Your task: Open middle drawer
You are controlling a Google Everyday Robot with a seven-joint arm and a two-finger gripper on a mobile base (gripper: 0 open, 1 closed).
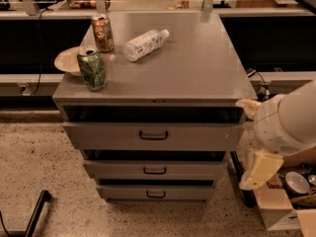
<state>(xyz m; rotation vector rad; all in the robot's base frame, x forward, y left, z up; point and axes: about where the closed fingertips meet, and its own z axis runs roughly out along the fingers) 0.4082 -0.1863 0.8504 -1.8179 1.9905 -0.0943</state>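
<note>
Right now our gripper [258, 170] hangs high off the right side of the cabinet [197, 58], well apart from the middle drawer [113, 169], which sits between the taller top drawer [108, 136] and the lowest drawer [123, 192]. The gripper is spread wide. We judge it stands aside so it can meet the small handle [155, 170] head-on.

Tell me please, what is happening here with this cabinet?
A robot arm is at the right side of the cabinet. Its gripper hangs high there, beside the right end of the top drawer, away from the handle. That drawer is only slightly out, like the other two. On top are two cans, a lying bottle and a bowl.
</note>
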